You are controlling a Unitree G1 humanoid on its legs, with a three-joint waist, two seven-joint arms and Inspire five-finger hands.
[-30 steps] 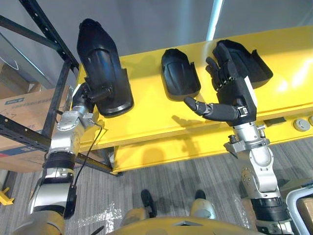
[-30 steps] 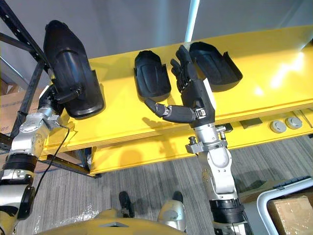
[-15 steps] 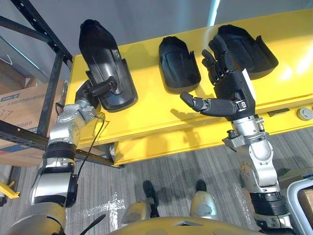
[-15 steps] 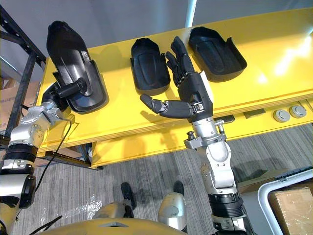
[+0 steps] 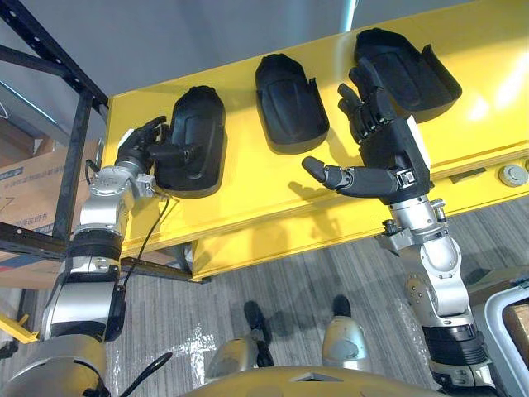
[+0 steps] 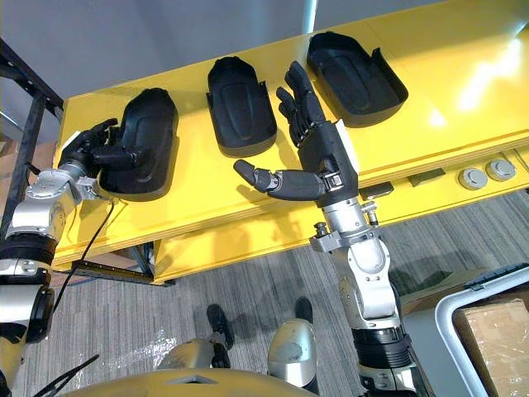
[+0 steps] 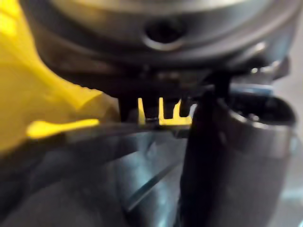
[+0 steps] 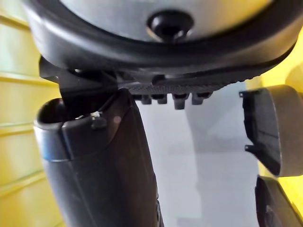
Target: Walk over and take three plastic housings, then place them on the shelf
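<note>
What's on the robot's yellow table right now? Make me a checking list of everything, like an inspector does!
Surface: yellow surface, glossy, with three black housings on it.
Job's things: left housing lies near the surface's left end, being released; middle housing and right housing lie free.
Clutter: two grey discs on the ledge below the surface's right end.
Robot hands: left robot hand opening at the left housing; right robot hand open, over the surface between the middle and right housings, holding nothing.
Cables: a thin black one along the left robot arm.
Surroundings: black rack with a cardboard box to the left; grey carpet floor below.
</note>
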